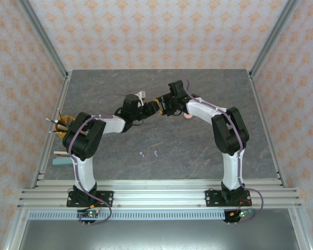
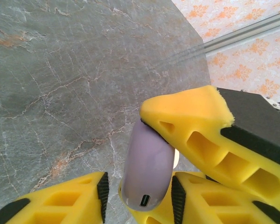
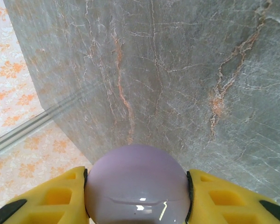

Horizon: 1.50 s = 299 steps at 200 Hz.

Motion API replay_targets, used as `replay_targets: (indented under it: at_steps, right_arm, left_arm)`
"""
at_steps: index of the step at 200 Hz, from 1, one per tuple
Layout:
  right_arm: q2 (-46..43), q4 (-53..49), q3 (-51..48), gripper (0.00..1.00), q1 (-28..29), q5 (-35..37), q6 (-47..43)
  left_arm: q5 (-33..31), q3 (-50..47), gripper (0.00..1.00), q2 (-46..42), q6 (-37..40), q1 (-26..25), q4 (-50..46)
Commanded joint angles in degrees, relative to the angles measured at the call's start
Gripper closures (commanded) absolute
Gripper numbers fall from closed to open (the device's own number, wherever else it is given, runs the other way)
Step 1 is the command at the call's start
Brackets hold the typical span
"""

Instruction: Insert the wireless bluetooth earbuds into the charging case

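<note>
The pale purple round charging case (image 3: 136,186) is held above the table with my right gripper (image 3: 136,191) shut on its two sides. In the left wrist view the case (image 2: 147,168) stands edge-on, its charging port towards the camera. My left gripper (image 2: 140,189) is open around the case: its right pad lies close against it and a gap shows at the left pad (image 2: 103,189). The right gripper's yellow fingers (image 2: 191,121) reach in from the right. The two grippers, left (image 1: 150,108) and right (image 1: 163,104), meet over the table's middle. Two purple earbuds (image 1: 141,154) (image 1: 155,152) lie on the table nearer the bases.
A pink round object (image 1: 188,115) peeks out beside the right arm. At the table's left edge lie a yellow-orange item with sticks (image 1: 62,125), a wooden stick and a pale blue piece (image 1: 60,162). Metal frame posts and patterned walls enclose the grey marbled table (image 1: 198,151).
</note>
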Motion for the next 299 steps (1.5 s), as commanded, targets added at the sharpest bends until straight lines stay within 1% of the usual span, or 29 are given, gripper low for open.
replay_targets:
  at_steps: [1, 75, 114, 141, 206, 218, 251, 279, 299]
  right_arm:
    - [-2.9, 0.4, -1.4, 0.62, 0.6, -2.1, 1.3]
    - [-4.0, 0.6, -3.1, 0.62, 0.6, -1.9, 1.6]
    - [-4.1, 0.6, -3.3, 0.62, 0.6, -1.8, 1.6]
    - [-4.7, 0.5, -3.4, 0.61, 0.5, -1.6, 1.4]
    - [-4.8, 0.1, -2.8, 0.61, 0.5, -1.2, 1.1]
    - [-4.9, 0.1, -2.8, 0.59, 0.5, -1.2, 1.0]
    - [-5.8, -0.2, -3.2, 0.54, -0.1, -1.0, 0.3]
    - [-9.9, -2.0, -6.0, 0.49, -1.7, 0.4, -2.6]
    - [-13.2, -5.8, -7.7, 0.47, -3.5, 1.6, -7.3]
  left_arm:
    - [-2.6, 0.7, 0.60, -1.1, -1.2, -0.3, 5.1]
    - [-3.3, 2.1, 0.67, 0.7, -2.3, -1.5, 6.6]
    - [-3.1, 2.2, 0.80, 0.7, -2.1, -1.5, 6.2]
    - [-2.9, 2.3, 0.85, 0.6, -2.0, -1.5, 5.8]
    - [-2.8, 2.6, 0.89, 0.4, -1.9, -1.5, 5.5]
    - [-2.7, 2.7, 0.91, 0.4, -1.9, -1.5, 5.3]
    - [-2.4, 2.4, 0.91, 0.8, -1.5, -1.5, 4.7]
    - [-1.6, 1.7, 0.91, 0.4, -0.1, -1.5, 3.4]
    - [0.2, 1.5, 0.91, 0.0, 1.7, -1.5, 1.6]
